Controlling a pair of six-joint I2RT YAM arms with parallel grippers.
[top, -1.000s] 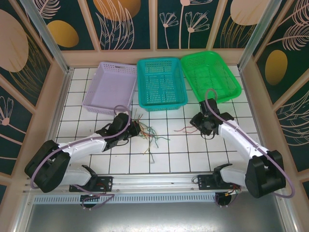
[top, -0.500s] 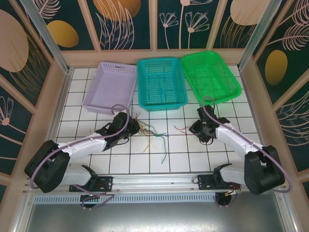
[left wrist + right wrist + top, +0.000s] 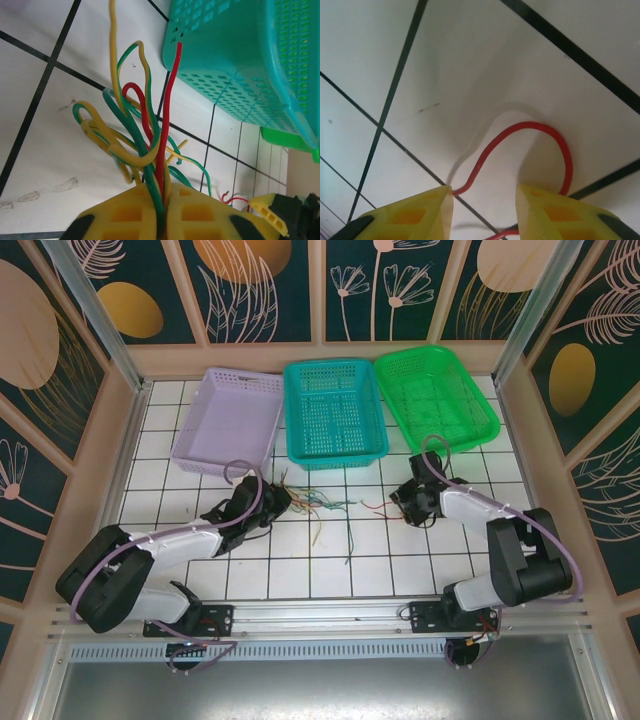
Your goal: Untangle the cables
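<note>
So the left claw [image 3: 162,202] is clamped tight on a bundle of thin limp green, yellow and red cables [image 3: 135,130], just in front of the teal perforated plastic basket [image 3: 225,75], a bit toward that basket's left corner. The loose ends [image 3: 322,508] fan out over the white tiled tabletop [image 3: 400,560] in front of the basket's middle. The right claw [image 3: 485,197] sits low in front of the basket's right corner. Its fingers are apart and straddle a loop of a single thin red wire [image 3: 530,127] that lies flat on the tile, so nothing's grabbed on that side yet. My read is that the step here is getting hold of that red one, which already lies clear of the clump. To do it cleanly I'd drop the right claw until the tips touch the tile and shut across the wire, not along it, since something this thin slips out easily. Then I'd drag it away from the basket's left corner, slow and low, with the left claw holding the rest.
</note>
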